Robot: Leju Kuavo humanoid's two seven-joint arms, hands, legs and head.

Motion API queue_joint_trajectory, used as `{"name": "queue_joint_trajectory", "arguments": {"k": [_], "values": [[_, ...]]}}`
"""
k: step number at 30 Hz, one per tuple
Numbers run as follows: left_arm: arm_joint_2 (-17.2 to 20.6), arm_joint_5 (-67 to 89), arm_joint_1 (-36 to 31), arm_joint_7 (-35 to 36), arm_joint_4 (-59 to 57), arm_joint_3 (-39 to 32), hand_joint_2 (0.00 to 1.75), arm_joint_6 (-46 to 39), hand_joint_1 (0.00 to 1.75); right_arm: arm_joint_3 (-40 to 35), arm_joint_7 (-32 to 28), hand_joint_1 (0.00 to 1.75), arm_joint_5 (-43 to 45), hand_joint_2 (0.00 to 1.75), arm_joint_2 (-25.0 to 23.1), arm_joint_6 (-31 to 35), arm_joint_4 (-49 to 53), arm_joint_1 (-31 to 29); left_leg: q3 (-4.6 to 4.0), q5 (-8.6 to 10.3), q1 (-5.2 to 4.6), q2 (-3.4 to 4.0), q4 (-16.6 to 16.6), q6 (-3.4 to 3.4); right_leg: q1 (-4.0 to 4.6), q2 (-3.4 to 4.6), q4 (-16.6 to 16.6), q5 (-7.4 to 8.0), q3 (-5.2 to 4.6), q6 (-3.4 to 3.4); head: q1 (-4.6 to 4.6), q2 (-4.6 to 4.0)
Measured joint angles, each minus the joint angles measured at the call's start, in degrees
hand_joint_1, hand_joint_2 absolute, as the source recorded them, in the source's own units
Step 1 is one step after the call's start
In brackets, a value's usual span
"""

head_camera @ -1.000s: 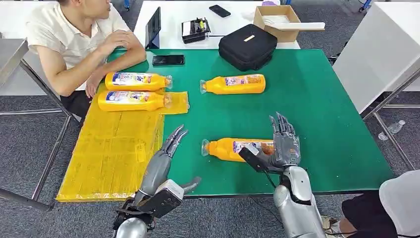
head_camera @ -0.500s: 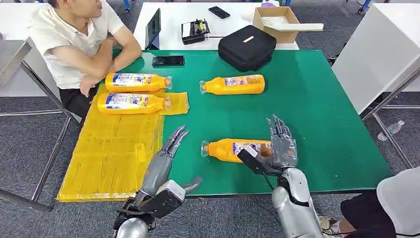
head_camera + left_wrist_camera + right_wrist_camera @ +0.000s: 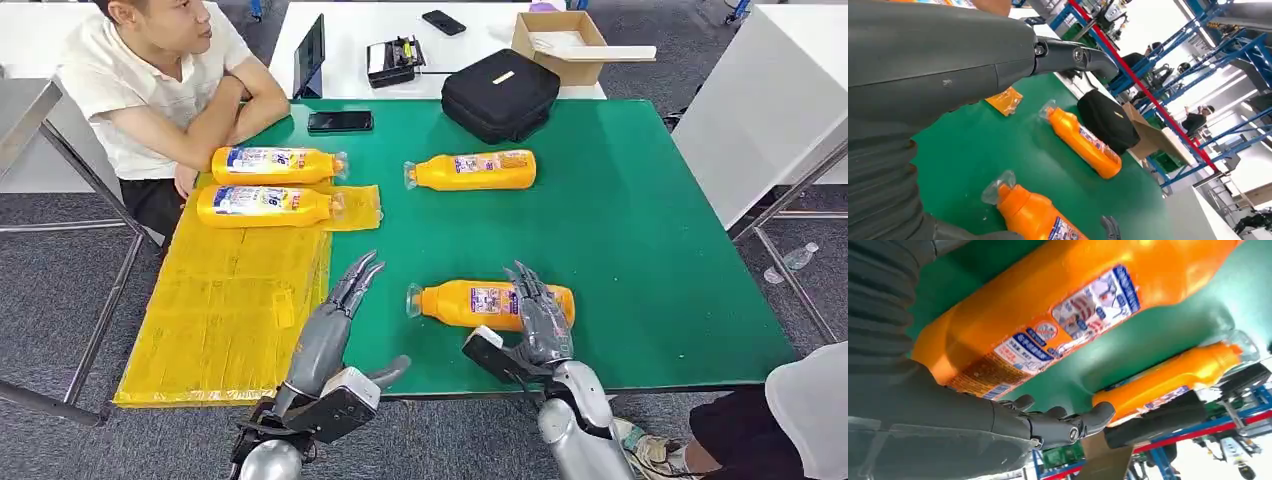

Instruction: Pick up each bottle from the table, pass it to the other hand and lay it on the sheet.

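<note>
At the near edge of the green table, the right hand lies over the base end of the nearest bottle, fingers spread across its label and not yet closed round it. This orange bottle lies on its side, cap toward the yellow sheet. The left hand hovers beside the sheet's edge, holding nothing, fingers straight and close together. Farther off, a second bottle lies on bare green. Two more bottles rest side by side at the sheet's far end. Behind them a person leans folded arms on the corner, near a phone and a black case.
</note>
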State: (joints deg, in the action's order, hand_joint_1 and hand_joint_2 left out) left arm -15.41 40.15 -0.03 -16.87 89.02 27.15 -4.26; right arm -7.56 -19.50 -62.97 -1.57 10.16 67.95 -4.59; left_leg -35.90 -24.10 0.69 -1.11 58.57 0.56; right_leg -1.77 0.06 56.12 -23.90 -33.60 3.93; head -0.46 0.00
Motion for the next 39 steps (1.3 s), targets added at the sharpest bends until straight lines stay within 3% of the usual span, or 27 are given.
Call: {"name": "queue_joint_trajectory", "arguments": {"k": [10,17,24,39], "values": [[0.02,-0.02,-0.02,-0.17,0.00,0.07,1.75,-0.09,0.00,-1.62,0.08,0.00,0.13,1.75,0.87,-0.02,0.48,0.27,-0.05,0.00,0.00,-0.02,0.00,0.00,0.00,0.00,0.00,0.00,-0.06,0.00,0.00,0.00],[0.02,-0.63,0.00,-0.17,0.22,0.07,1.75,-0.13,0.00,-2.78,4.35,0.00,-3.90,1.75,2.84,0.00,0.46,0.58,-0.10,0.00,0.00,-0.03,0.00,0.00,0.00,-0.01,0.00,0.00,-0.08,0.00,0.00,0.00],[0.04,-0.52,0.18,0.26,0.83,0.00,1.75,0.04,0.00,-2.77,14.64,0.00,-11.23,1.75,3.48,-2.62,0.81,0.20,-0.10,0.00,0.00,-0.03,0.00,0.00,0.00,-0.01,0.00,0.00,-0.07,0.00,0.00,0.00],[0.04,-0.17,0.32,0.74,1.11,-0.15,1.75,0.87,0.00,-1.62,18.27,0.00,-16.76,1.75,3.17,-2.97,2.08,-0.27,-0.13,0.00,0.00,-0.05,0.00,0.00,0.00,-0.01,0.00,0.00,-0.08,0.00,0.00,0.00]]}}
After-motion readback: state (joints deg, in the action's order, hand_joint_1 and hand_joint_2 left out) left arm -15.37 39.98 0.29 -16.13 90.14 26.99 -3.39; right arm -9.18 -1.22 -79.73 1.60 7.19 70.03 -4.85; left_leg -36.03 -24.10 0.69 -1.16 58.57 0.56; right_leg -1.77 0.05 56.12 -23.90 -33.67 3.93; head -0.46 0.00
